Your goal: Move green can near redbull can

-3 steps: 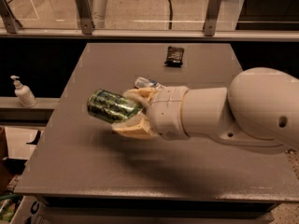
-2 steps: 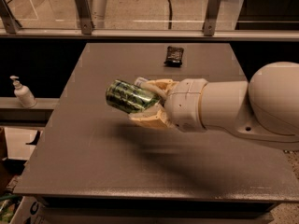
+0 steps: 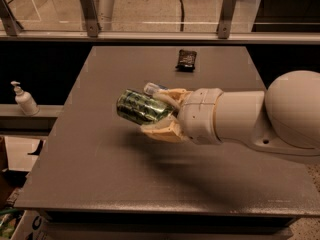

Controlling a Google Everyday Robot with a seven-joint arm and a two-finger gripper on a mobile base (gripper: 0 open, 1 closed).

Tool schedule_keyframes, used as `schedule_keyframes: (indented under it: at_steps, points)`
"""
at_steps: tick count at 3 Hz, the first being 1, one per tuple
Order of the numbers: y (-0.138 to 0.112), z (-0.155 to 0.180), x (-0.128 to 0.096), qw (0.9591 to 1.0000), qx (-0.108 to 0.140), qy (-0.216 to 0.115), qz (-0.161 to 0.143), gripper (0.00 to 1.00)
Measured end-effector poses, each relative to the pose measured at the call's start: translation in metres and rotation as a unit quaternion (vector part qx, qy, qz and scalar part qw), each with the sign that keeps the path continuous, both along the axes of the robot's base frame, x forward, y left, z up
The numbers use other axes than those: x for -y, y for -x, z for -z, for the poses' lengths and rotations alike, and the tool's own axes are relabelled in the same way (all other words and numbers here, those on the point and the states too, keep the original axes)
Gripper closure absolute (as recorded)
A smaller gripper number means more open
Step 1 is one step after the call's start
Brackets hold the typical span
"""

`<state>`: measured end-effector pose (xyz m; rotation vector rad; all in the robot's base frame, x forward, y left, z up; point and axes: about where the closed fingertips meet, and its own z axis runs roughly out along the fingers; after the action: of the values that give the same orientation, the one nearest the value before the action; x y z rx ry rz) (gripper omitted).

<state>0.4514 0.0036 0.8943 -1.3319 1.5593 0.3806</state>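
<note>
Moved since earlier: gripper [image 3: 159, 115] and green can [image 3: 141, 106] have shifted right and slightly far over the table [image 3: 100, 149], closing on the redbull can [image 3: 152, 88].
Grip: fingers [image 3: 162, 131] pinch the green can, held on its side and clear of the table, silver end pointing left.
Redbull can: only a small silver-blue part shows, just far of the gripper; whether it stands or lies I cannot tell.
Step in hand: likely carrying the can to a set-down spot beside the redbull can.
To do it well: lower slowly onto bare table just near or left of the redbull can, keeping fingers off it.
Risk: a can laid on its side may roll once released; the upper finger could knock the redbull can.
Elsewhere: black packet [image 3: 186, 60] far, well apart; soap bottle [image 3: 24, 99] off the table at left.
</note>
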Motion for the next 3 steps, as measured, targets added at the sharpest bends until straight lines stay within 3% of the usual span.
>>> schedule_keyframes:
  at_steps: [3]
  points:
    - [-0.032, 0.021, 0.079, 0.9958, 0.008, 0.031, 0.085, 1.0]
